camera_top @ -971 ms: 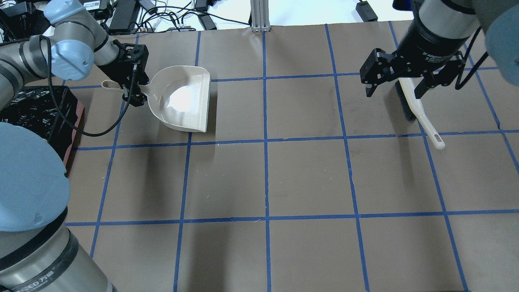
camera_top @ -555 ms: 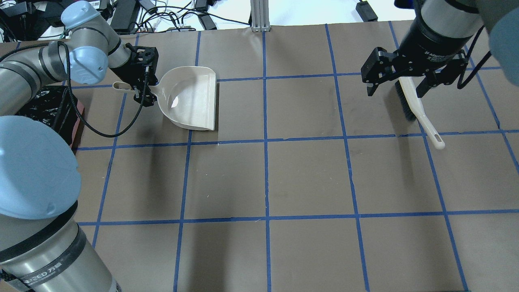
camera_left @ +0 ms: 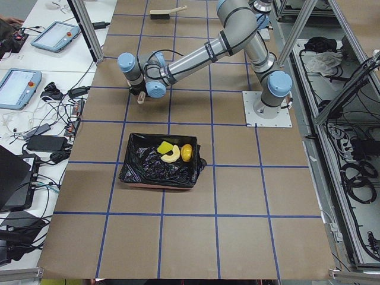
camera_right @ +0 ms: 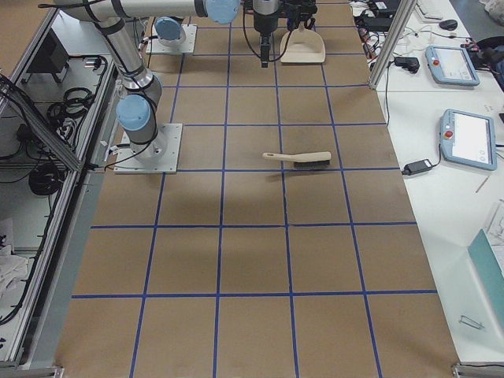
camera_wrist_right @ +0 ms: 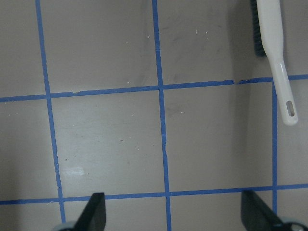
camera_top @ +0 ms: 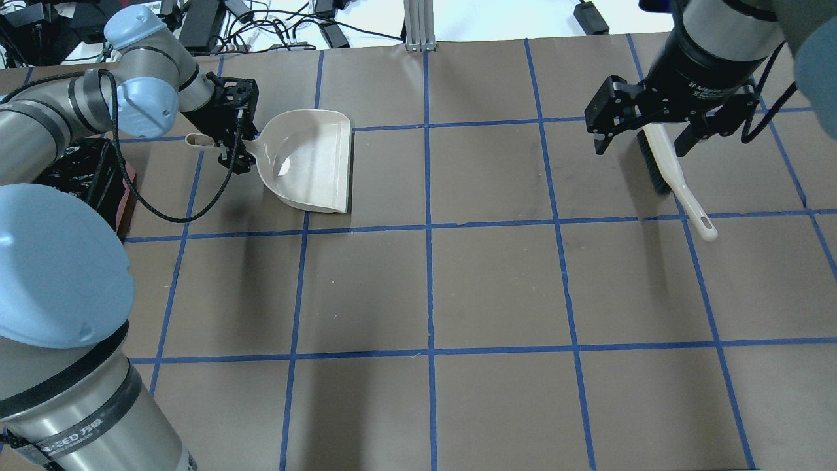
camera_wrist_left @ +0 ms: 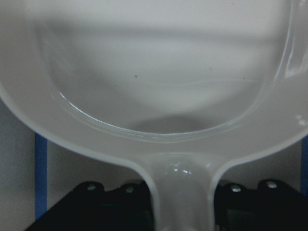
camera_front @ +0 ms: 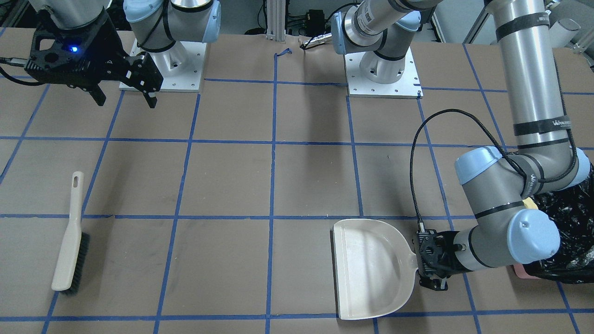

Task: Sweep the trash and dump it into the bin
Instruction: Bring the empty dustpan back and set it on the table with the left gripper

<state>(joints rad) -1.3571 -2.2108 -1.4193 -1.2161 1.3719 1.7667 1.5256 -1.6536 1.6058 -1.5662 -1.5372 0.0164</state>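
Observation:
The bin (camera_left: 138,168), pink with a black bag, holds the trash: a yellow potato (camera_left: 186,152), a tan croissant (camera_left: 170,156) and a yellow-green sponge (camera_left: 164,146). The bin also shows at the overhead view's left edge (camera_top: 91,173) and in the front view (camera_front: 568,241). My left gripper (camera_top: 232,147) is shut on the handle of the beige dustpan (camera_top: 310,160) (camera_front: 371,269), which is empty and rests low over the table beside the bin. My right gripper (camera_top: 641,145) is open and empty, raised above the brush (camera_top: 670,173).
The brush lies flat on the table on my right side (camera_front: 69,246), its handle toward my right arm's base. Blue tape lines grid the brown table (camera_top: 497,288). Cables and power bricks (camera_top: 196,26) lie beyond the far edge.
My left arm has carried the dustpan a little to the right, away from the bin, and turned it flatter. The right gripper has barely moved.

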